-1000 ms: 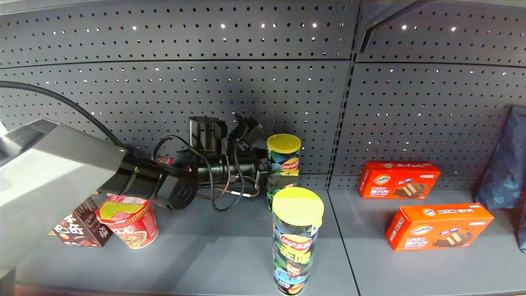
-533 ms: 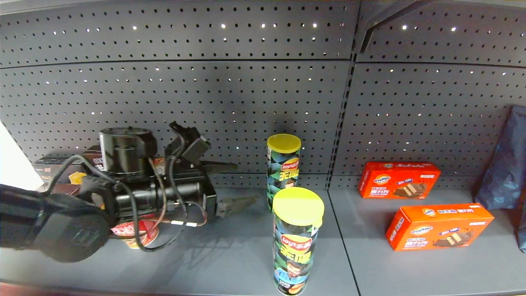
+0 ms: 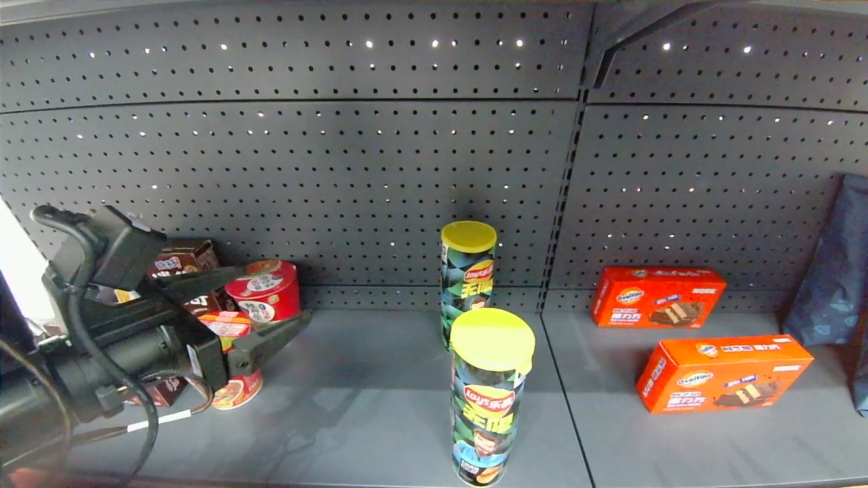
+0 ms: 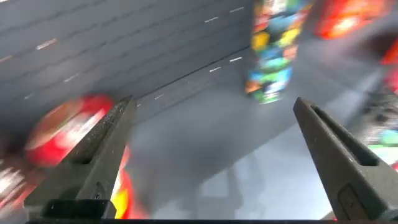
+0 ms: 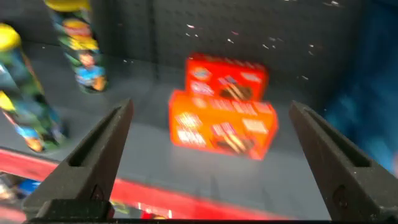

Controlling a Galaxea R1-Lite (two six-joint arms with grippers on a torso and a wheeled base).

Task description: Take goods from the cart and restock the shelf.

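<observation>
- The left arm lies low and nearly level over the left end of the shelf (image 3: 380, 407), well to the left of the front chip can (image 3: 491, 393). Its wrist camera sits on top and cables loop beneath it.
- The left gripper (image 3: 274, 293) points towards that can, its two fingers spread wide with nothing between them.
- The right gripper (image 5: 210, 107) hangs before the shelf to the right of the front chip can. Its fingers are likewise apart and empty, and it faces two orange boxes (image 5: 225, 124).
- The rear chip can (image 3: 468, 271) stands upright just behind the front chip can, close to the pegboard back; both carry yellow lids.
- Far left of the front chip can, a red noodle cup (image 3: 266, 291) stands behind the left gripper's fingers.
- A second noodle cup (image 3: 234, 392) is mostly covered by the lower finger.
- Brown boxes (image 3: 183, 261) are partly hidden behind the wrist.
- Far right of the front chip can, a blue bag (image 3: 831, 271) is cut off by the head view's edge.
</observation>
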